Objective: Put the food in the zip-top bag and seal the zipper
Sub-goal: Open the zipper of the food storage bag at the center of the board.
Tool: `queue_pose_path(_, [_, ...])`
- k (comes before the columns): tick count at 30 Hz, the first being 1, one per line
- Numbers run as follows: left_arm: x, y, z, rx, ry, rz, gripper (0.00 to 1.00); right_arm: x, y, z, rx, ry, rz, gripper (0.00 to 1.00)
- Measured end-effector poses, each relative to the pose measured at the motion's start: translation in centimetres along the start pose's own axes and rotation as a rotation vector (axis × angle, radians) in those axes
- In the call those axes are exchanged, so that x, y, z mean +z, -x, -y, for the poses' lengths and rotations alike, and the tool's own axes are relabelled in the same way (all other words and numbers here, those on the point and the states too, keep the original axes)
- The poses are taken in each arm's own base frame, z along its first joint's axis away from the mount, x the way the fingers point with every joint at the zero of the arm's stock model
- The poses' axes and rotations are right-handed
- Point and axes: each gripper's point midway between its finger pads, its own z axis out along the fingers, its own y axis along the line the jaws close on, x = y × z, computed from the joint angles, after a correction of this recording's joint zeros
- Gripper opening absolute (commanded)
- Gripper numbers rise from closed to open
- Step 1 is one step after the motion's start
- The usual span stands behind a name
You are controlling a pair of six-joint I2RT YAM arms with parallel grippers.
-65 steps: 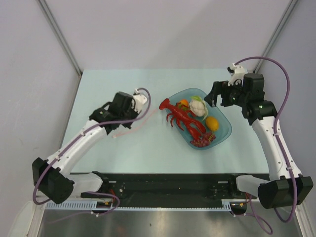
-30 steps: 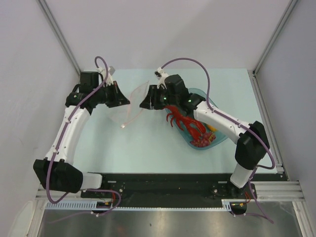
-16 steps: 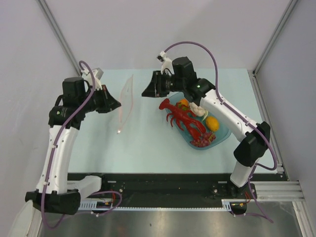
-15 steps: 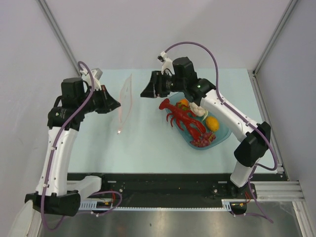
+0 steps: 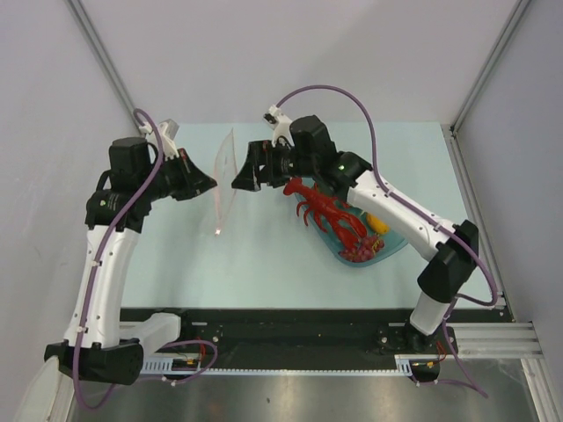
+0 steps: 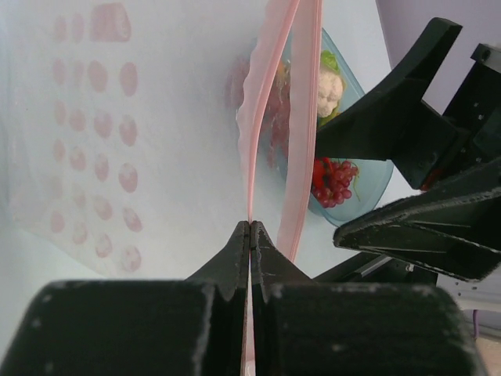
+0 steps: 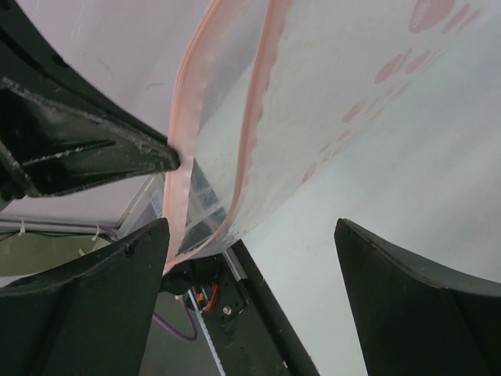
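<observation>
The zip-top bag (image 5: 225, 172) hangs upright over the table, clear with pink dots (image 6: 109, 149). My left gripper (image 5: 209, 184) is shut on one lip of its pink-red zipper strip (image 6: 250, 200). The other lip (image 6: 301, 117) stands slightly apart, so the mouth gapes a little. My right gripper (image 5: 239, 176) is open and empty just right of the bag, its fingers (image 7: 86, 313) straddling the mouth edge (image 7: 176, 180). The red lobster (image 5: 327, 214), dark red clump (image 5: 359, 252) and a yellow fruit (image 5: 378, 224) lie in the blue bowl (image 5: 389, 248). The cauliflower (image 6: 327, 84) shows in the left wrist view.
The right arm (image 5: 387, 207) reaches across the bowl and hides part of it. Grey walls enclose the table on three sides. The black base rail (image 5: 290, 330) runs along the near edge.
My left gripper has lifted the bag off the table and holds it steady. My right gripper has swung from the bowl leftward, up to the bag's mouth.
</observation>
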Motion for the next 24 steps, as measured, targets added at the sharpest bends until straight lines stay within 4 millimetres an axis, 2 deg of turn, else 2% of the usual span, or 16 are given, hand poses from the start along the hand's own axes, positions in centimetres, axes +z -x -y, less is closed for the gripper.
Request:
queue_pose_path(3, [0.3,-0.1,0.0,-0.025,-0.008,0.001,0.0,1.0,0.2,0.6,0.011,-0.016,0.004,0.73])
queue_pose_path(4, [0.5,-0.1,0.0,-0.031,-0.011,0.0,0.0,1.5,0.0,1.0,0.022,-0.022,-0.001,0.52])
queue_pose_path(6, [0.6,-0.2,0.0,-0.041,-0.012,-0.001,0.0,2.8,-0.8,2.2,0.045,-0.039,-0.022,0.2])
queue_pose_path(7, [0.7,-0.2,0.0,-0.045,-0.011,0.0,0.0,3.3,-1.1,2.6,0.059,-0.043,-0.032,0.0])
queue_pose_path(11, [0.6,-0.2,-1.0,-0.033,0.043,0.007,0.0,4.6,-2.7,3.9,0.085,-0.041,-0.101,0.0])
queue_pose_path(13, [0.5,-0.2,-2.3,-0.006,0.108,0.009,0.0,4.2,-2.9,4.0,0.079,-0.033,-0.125,0.0])
queue_pose_path(19, [0.7,0.5,-5.4,0.117,0.263,-0.037,0.0,2.2,-2.0,3.7,0.059,0.017,-0.143,0.0])
queue_pose_path(22, [1.4,-0.3,-6.4,0.151,0.28,-0.096,0.12,1.8,-1.3,3.3,0.05,0.036,-0.137,0.0])
queue_pose_path(24, [1.4,-0.7,-6.1,0.169,0.259,-0.115,0.26,1.8,-1.2,2.6,0.042,0.054,-0.14,0.0])
